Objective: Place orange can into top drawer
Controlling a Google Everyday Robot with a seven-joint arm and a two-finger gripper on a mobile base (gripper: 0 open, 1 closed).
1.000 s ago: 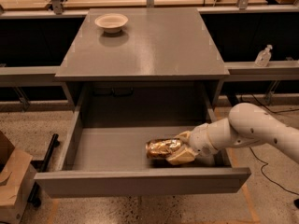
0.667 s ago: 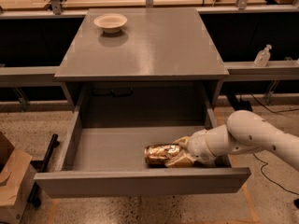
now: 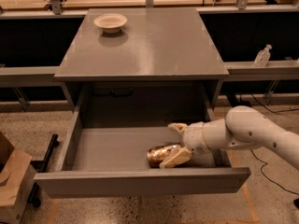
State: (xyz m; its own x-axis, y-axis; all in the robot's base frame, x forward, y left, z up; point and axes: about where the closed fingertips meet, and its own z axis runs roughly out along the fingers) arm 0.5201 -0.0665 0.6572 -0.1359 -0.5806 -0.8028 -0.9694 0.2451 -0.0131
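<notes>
As orange can (image 3: pixel 160 154) lies in top drawer (image 3: pixel 140 183) | pincer (image 3: pixel 167 144) splayed beside it, gripping nothing

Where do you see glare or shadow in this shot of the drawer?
Camera view: overhead light leaves a pale sheen on the cabinet top; the bowl casts a soft shadow frontward; the top drawer is dark at its back; the orange can glints by the hand, inside the drawer's right.

Warm overhead light on my feed, soft glare across the cabinet top (image 3: pixel 154 45), small shadow beside the bowl (image 3: pixel 110 22), dim back of the top drawer (image 3: pixel 140 183), gripper (image 3: pixel 177 142) pale inside it near the front, orange can (image 3: pixel 161 154) glinting.
</notes>
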